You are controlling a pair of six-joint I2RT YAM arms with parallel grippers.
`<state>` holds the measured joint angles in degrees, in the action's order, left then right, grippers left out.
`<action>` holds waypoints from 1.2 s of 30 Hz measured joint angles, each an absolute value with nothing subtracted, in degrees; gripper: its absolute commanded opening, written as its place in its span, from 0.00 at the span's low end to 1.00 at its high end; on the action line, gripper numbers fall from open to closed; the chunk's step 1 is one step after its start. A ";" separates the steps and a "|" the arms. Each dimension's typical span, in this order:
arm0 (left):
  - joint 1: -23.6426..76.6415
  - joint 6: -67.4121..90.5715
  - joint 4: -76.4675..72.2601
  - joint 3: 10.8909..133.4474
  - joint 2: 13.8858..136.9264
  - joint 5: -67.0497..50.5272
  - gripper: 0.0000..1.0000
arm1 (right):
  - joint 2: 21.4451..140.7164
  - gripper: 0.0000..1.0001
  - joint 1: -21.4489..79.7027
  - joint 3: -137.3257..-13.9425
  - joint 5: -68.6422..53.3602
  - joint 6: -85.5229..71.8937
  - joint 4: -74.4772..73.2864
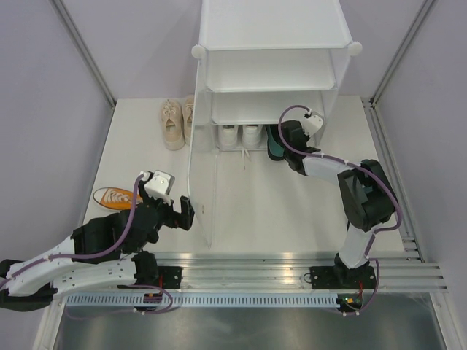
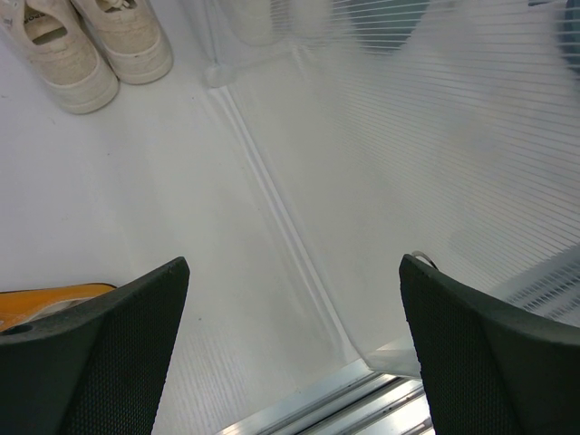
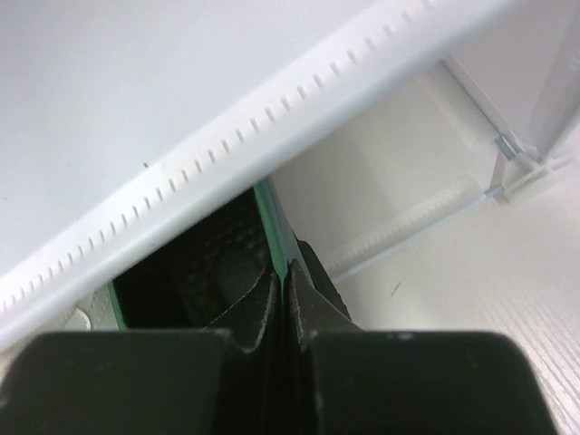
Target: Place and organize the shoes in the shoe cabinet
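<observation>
**Green heel at the mouth of the bottom tier**

Nearest the bases, the left gripper point(image 2: 292, 265) hangs with its jaws spread wide and nothing between them. It is just beside the translucent left panel of the tall white plastic shoe cabinet point(image 1: 273, 22). One orange canvas sneaker point(image 1: 115, 196) lies on the table to its left.

Further out, the right gripper point(image 3: 283, 276) is pinched tight on the rim of a dark green pointed heel point(image 3: 267, 227). It holds the heel at the lowest shelf opening, right of the white sneakers point(image 1: 239, 135) already inside. The cream lace-up sneakers point(image 1: 175, 122) wait outside by the far left corner.

The step in hand looks like seating the heel. Next it must be set flat, then the jaws parted and drawn back under the shelf edge above.
</observation>
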<state>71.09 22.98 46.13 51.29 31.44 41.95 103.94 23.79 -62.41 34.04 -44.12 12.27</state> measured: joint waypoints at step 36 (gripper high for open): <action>71.09 22.94 46.13 51.16 31.44 41.78 1.00 | 86.94 0.98 29.21 -42.92 24.08 -28.86 29.56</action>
<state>71.09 22.94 46.13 51.16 31.44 41.78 86.94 29.21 -42.92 24.08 -28.86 29.56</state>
